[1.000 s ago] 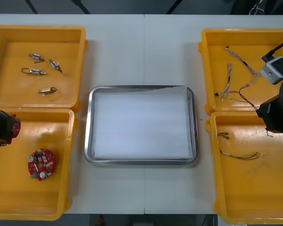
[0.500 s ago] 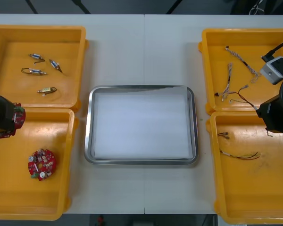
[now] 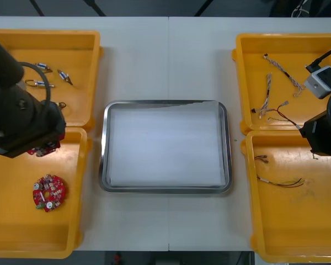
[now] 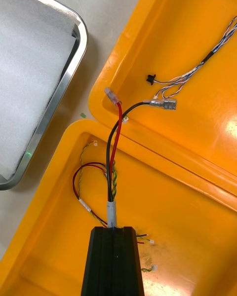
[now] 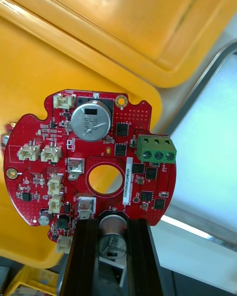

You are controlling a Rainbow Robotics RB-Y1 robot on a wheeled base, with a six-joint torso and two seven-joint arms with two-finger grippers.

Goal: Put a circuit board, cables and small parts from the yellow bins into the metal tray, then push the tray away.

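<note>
My left gripper (image 5: 112, 233) is shut on a round red circuit board (image 5: 89, 163), pinching its edge near a metal capacitor. It hangs over the rim between the two left yellow bins, close to the metal tray (image 5: 217, 143). In the front view the left arm (image 3: 22, 118) covers most of it, and only the board's edge (image 3: 44, 149) peeks out. A second board (image 3: 48, 192) lies in the near-left bin (image 3: 11, 232). My right gripper (image 4: 114, 232) is shut on a red and black cable (image 4: 114, 143), held above the near-right bin (image 4: 197, 217).
The white-lined tray (image 3: 102, 165) lies at the table's centre. Small metal parts (image 3: 63, 76) lie in the far-left bin (image 3: 71, 41). Twisted blue and white cables (image 3: 280, 68) lie in the far-right bin (image 3: 248, 66). Red and yellow cables (image 3: 281, 182) lie in the near-right bin (image 3: 265, 232).
The left arm has swung in from the left edge toward the tray, carrying the board up over the bins' shared rim. The right arm has not moved.
</note>
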